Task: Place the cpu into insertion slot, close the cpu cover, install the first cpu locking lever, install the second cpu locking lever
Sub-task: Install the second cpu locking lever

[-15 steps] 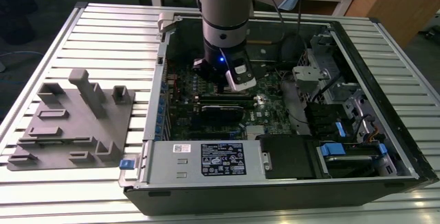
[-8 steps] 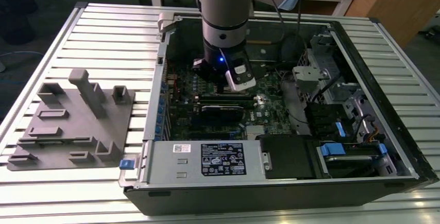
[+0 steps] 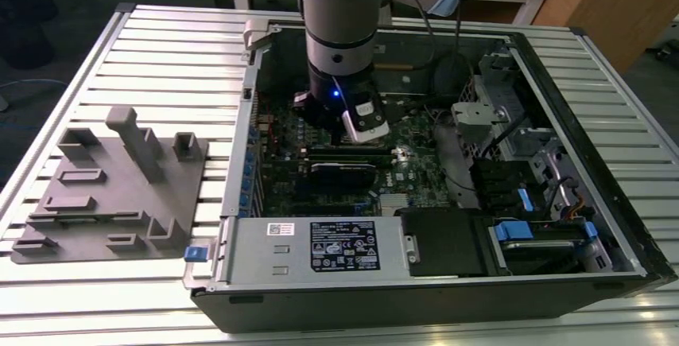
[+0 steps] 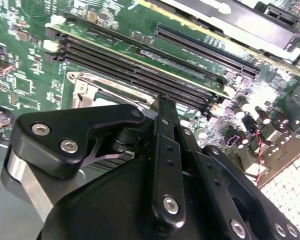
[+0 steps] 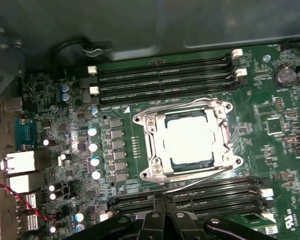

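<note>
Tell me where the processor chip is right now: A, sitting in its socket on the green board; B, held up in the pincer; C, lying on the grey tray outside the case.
A: in the first wrist view the silvery chip sits inside the metal frame of its socket.

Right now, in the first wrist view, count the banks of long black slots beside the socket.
2: far bank beyond the socket, away from the claw; near bank between socket and claw, partly hidden.

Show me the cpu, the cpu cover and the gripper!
cpu (image 5: 192, 138), first wrist view: middle of its shiny top.
cpu cover (image 5: 151, 134), first wrist view: one side bar of the metal frame.
gripper (image 5: 162, 200), first wrist view: its black fingertips.
</note>
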Controlling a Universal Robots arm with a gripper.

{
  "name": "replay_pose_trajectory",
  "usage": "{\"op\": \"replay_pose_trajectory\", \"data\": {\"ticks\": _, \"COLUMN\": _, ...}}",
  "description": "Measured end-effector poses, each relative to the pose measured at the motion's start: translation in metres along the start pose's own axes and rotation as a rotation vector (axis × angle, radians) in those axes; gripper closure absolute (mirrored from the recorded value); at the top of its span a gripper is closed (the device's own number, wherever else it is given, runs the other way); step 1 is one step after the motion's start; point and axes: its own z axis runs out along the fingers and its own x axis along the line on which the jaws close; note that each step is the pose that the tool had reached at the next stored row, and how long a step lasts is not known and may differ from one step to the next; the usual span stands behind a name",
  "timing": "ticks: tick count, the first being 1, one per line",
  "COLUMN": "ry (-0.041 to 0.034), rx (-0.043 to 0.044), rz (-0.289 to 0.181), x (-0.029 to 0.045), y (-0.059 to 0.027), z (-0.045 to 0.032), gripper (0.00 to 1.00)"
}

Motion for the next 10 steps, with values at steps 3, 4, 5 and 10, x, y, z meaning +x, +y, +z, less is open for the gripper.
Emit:
{"op": "replay_pose_trajectory", "data": {"ticks": 3, "ry": -0.0026, "rx": -0.0005, "rz": 0.000, "x": 0.0031, "y": -0.0008, "z": 0.0025, "gripper": 0.89}}
{"op": "replay_pose_trajectory", "data": {"ticks": 4, "ry": -0.0036, "rx": -0.0007, "rz": 0.000, "x": 0.0038, "y": -0.0010, "z": 0.0031, "gripper": 0.89}}
{"op": "replay_pose_trajectory", "data": {"ticks": 5, "ry": -0.0046, "rx": -0.0008, "rz": -0.001, "x": 0.0044, "y": -0.0012, "z": 0.0036, "gripper": 0.89}}
{"op": "replay_pose_trajectory", "data": {"ticks": 10, "ry": -0.0092, "rx": -0.0016, "rz": -0.001, "x": 0.0064, "y": -0.0013, "z": 0.0058, "gripper": 0.89}}
